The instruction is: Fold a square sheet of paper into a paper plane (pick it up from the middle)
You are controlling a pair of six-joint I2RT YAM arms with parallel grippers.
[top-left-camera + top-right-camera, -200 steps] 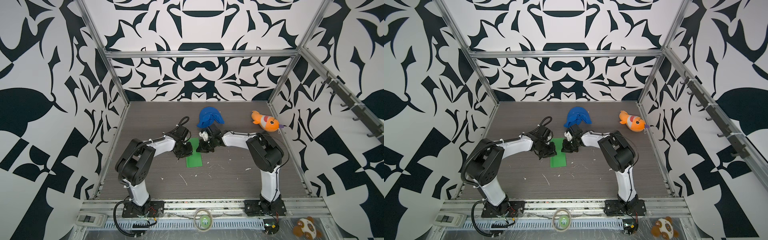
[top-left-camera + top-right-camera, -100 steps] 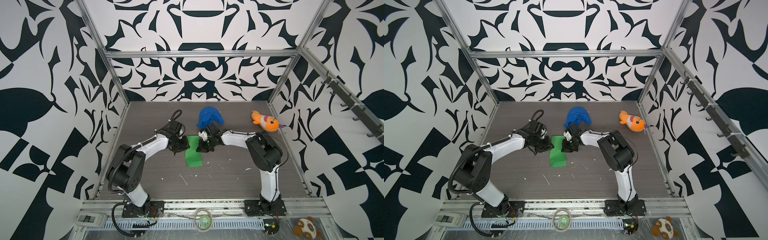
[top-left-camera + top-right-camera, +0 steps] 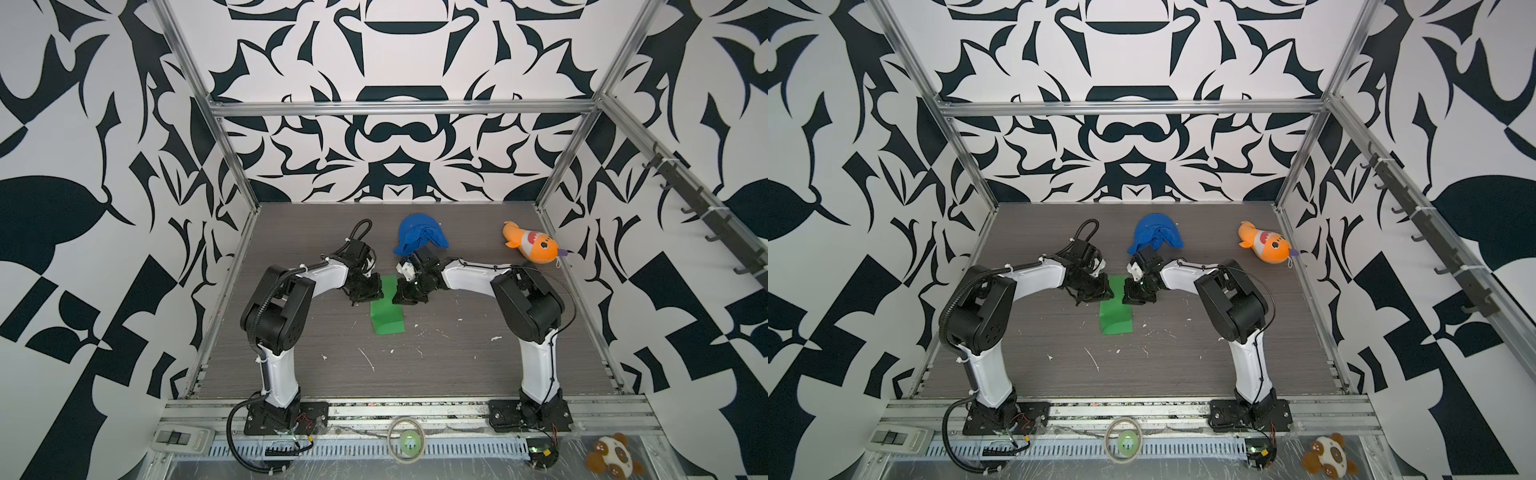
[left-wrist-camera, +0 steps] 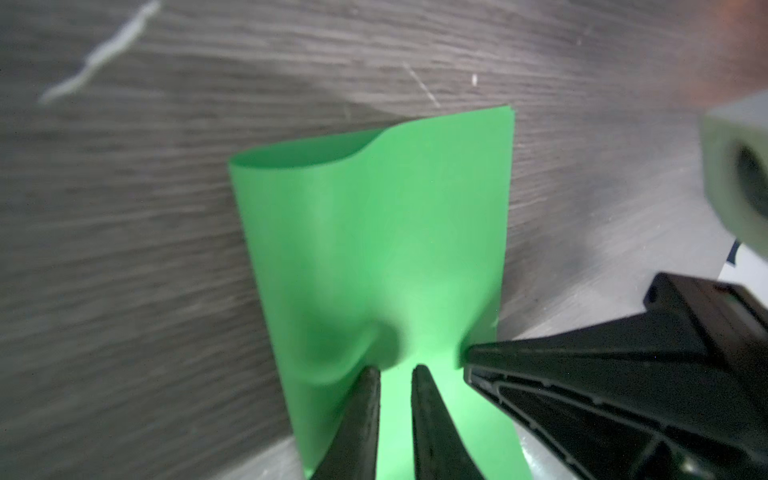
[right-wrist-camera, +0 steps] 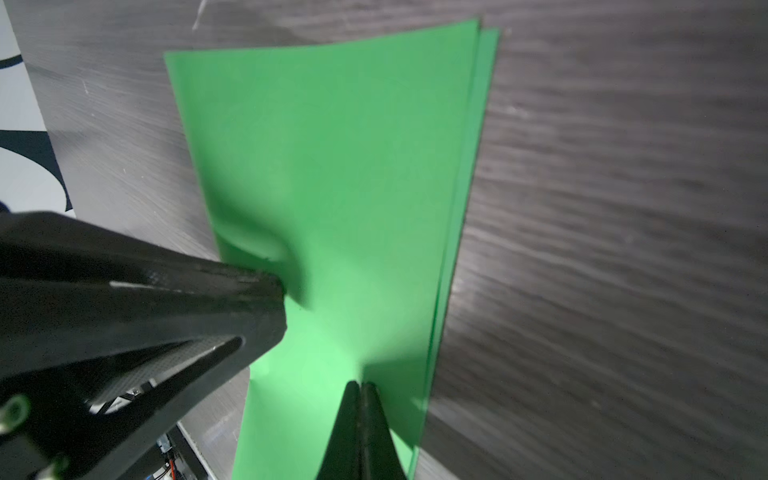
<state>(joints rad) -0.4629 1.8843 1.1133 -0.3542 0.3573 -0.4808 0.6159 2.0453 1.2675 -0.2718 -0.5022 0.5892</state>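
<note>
The square sheet of paper is bright green and lies folded in half on the dark table, its far end between my two grippers. My left gripper rests its tips on the sheet with a narrow gap between the fingers, and the paper puckers beside them. My right gripper is shut, tips down on the sheet near its doubled edge. Each wrist view shows the other gripper's tip touching the paper. A paper plane is not in view.
A blue cloth lump lies just behind the right gripper. An orange plush fish sits at the back right. Small white scraps dot the table. A tape roll and a plush toy lie past the front rail.
My left arm swung out to the left and came back to the sheet's far end, its jaws narrowing slightly. The right gripper stayed shut in place on the paper.
</note>
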